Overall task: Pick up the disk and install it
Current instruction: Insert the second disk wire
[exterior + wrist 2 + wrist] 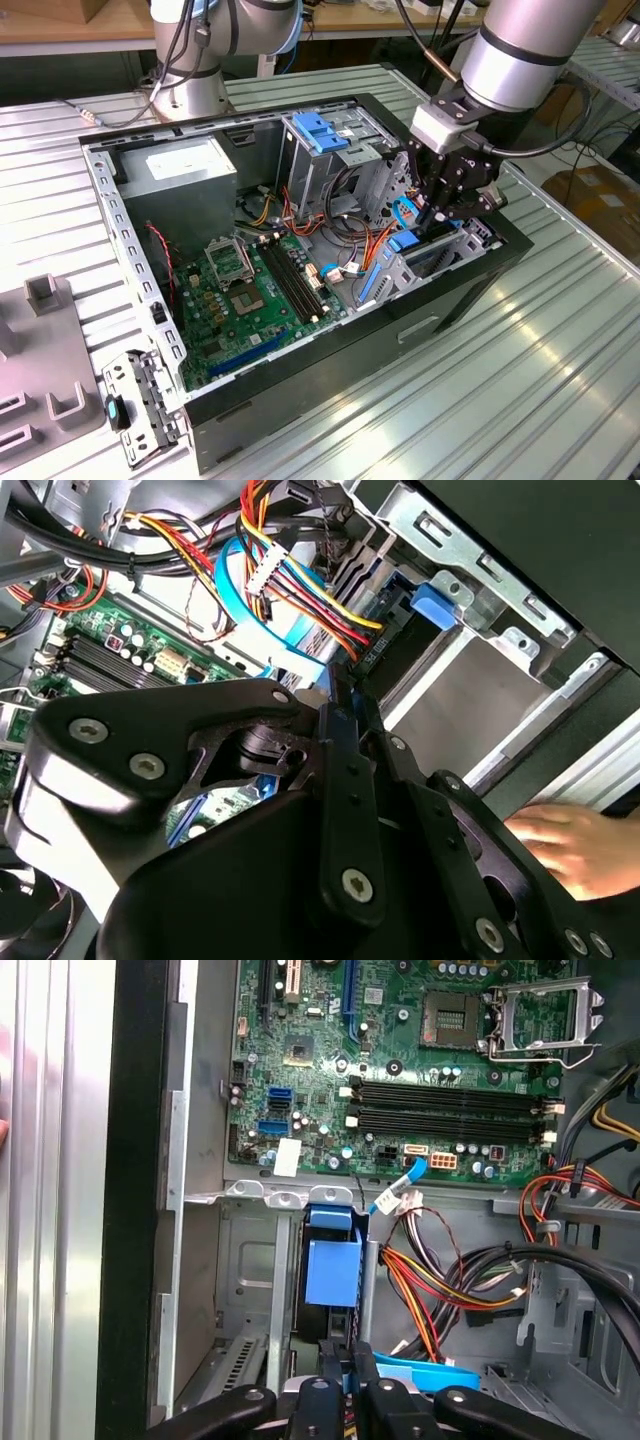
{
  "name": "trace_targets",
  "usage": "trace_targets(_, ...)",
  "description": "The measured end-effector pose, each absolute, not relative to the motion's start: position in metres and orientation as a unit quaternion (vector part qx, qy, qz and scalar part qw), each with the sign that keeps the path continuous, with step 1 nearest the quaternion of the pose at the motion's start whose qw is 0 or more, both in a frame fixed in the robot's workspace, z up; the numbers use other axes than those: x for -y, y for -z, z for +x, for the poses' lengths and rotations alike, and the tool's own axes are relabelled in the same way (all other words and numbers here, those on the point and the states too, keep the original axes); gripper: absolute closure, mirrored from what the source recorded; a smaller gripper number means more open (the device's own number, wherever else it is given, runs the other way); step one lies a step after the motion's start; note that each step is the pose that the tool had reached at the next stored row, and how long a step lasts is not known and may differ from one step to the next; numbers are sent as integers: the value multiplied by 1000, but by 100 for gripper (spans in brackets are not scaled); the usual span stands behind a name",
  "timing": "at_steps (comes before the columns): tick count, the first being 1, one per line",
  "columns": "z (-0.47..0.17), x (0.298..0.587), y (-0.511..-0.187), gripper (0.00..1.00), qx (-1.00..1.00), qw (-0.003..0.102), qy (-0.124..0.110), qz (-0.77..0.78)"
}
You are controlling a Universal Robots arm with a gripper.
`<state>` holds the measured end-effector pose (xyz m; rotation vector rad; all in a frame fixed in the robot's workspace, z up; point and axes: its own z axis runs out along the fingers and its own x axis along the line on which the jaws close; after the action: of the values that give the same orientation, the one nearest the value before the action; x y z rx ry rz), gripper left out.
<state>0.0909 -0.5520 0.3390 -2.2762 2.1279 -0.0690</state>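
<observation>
Disk (335, 1270) sits edge-on in the drive bay, and we see the claw (340, 1385) clenched on its black body - fingers (350, 780) nearly together around the thin black strip. In the exterior view the claw (445, 205) is right of centre, down inside the open computer case (400, 330). Just beside the bay runs a bundle of coloured cables (450, 1280). The green motherboard (240, 300) lies at centre-left, with the grey power-supply box (190, 175) above it toward the upper left. A person's hand (570, 845) rests outside the case wall - on the ribbed metal table (520, 400).
</observation>
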Motion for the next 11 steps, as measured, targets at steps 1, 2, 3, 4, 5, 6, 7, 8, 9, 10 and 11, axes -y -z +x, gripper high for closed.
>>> trace_targets(1, 91, 552, -339, 84, -683, 13, 22, -730)
trace_targets(2, 91, 552, -339, 84, -683, 13, 22, -730)
trace_targets(3, 91, 552, -340, 83, -683, 14, 21, -730)
trace_targets(4, 91, 552, -342, 83, -683, 14, 21, -730)
trace_targets(5, 91, 552, -345, 83, -683, 14, 21, -730)
trace_targets(6, 91, 552, -349, 76, -683, 14, 21, -730)
trace_targets(7, 91, 552, -353, 76, -683, 14, 21, -730)
trace_targets(8, 91, 552, -355, 76, -683, 14, 21, -730)
trace_targets(9, 91, 552, -357, 76, -683, 14, 21, -730)
trace_targets(10, 91, 552, -357, 76, -683, 14, 21, -730)
trace_targets(11, 91, 552, -358, 78, -683, 14, 21, -730)
